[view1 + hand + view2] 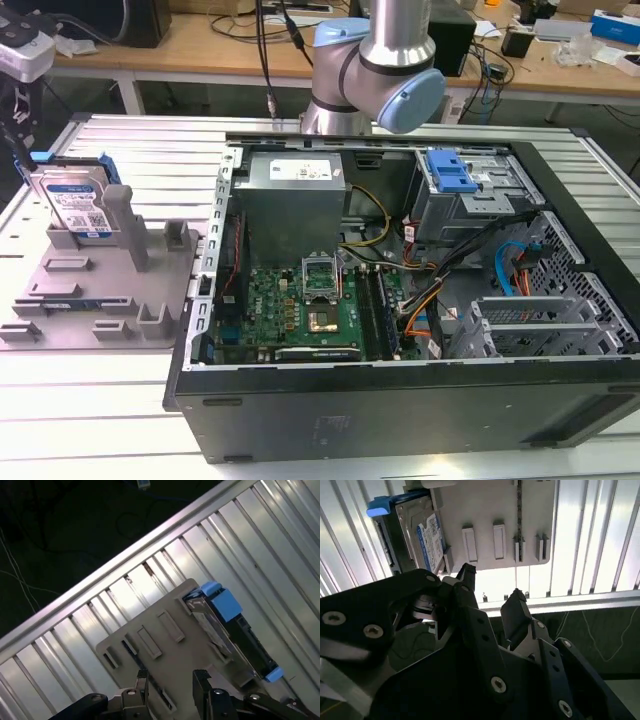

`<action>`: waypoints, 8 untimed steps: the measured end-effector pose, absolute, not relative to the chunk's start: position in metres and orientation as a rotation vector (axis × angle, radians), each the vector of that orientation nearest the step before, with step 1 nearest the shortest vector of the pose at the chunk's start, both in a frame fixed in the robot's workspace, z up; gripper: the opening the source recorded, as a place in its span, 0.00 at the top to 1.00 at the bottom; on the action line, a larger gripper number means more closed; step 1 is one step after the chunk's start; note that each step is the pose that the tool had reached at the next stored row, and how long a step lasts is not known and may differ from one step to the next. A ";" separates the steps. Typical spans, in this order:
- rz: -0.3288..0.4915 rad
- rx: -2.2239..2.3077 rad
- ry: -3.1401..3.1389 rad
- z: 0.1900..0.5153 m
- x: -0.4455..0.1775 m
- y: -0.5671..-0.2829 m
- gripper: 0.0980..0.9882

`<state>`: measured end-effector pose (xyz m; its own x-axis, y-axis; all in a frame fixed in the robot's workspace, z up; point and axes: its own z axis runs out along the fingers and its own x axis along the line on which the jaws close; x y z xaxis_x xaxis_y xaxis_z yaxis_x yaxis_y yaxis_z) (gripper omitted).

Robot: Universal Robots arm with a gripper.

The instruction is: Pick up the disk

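Note:
The disk (78, 205) stands on edge in the grey holder (110, 290) at the exterior view's left, its white-and-blue label facing forward and its blue frame showing at the top. My gripper (20, 125) hangs above the disk, a little toward the exterior view's left and apart from it. In both wrist views the gripper (492, 587) (171, 680) is open with nothing between its fingers. Both views also show the disk (420, 535) (225, 625) some way beyond the fingertips, at one end of the holder (485, 510) (165, 645).
An open computer case (400, 400) takes up the middle and the exterior view's right, with a motherboard (300, 310), cables and a blue drive-bay latch (450, 175) inside. The holder's upright posts (132, 225) stand beside the disk. The ribbed metal table's edge (125, 560) runs close along the holder's left side in the exterior view.

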<state>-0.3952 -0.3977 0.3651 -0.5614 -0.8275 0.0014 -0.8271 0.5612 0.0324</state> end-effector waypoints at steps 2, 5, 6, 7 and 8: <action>-0.043 1.520 -2.730 0.365 -0.395 -0.398 0.57; -0.042 1.597 -2.684 0.365 -0.395 -0.398 0.57; -0.042 1.637 -2.659 0.365 -0.395 -0.398 0.57; -0.042 1.658 -2.646 0.365 -0.395 -0.398 0.57; -0.041 1.683 -2.630 0.365 -0.395 -0.398 0.57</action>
<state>-0.3952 -0.3977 0.3647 -0.4188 -0.9081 0.0014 -0.9076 0.4186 0.0323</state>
